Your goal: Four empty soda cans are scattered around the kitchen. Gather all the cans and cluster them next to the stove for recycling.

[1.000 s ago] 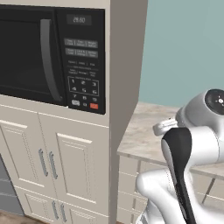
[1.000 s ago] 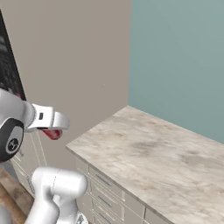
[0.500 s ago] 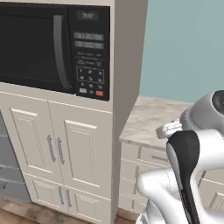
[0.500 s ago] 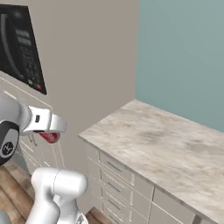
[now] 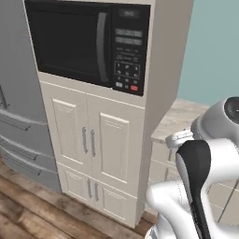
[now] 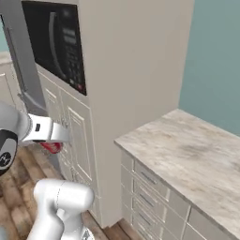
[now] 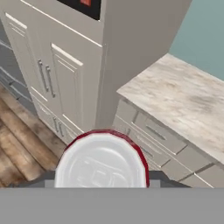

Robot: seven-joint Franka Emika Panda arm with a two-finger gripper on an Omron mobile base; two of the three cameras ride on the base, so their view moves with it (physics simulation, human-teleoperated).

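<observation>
The soda can hides the end effector's tips.

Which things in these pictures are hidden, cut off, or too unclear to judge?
- Red soda can: in the hand view its top shows; the grey gripper part hides the body. In the right base view the arm covers most of it.
- Gripper: its fingertips are hidden behind the can, so the jaw gap cannot be seen.
- Microwave: the button labels are too small to read.
- Counter: cut off by the right edge.

Black built-in microwave set in a tall cream cabinet, grey fridge to its left, beige marbled counter right, wood plank floor below
</observation>
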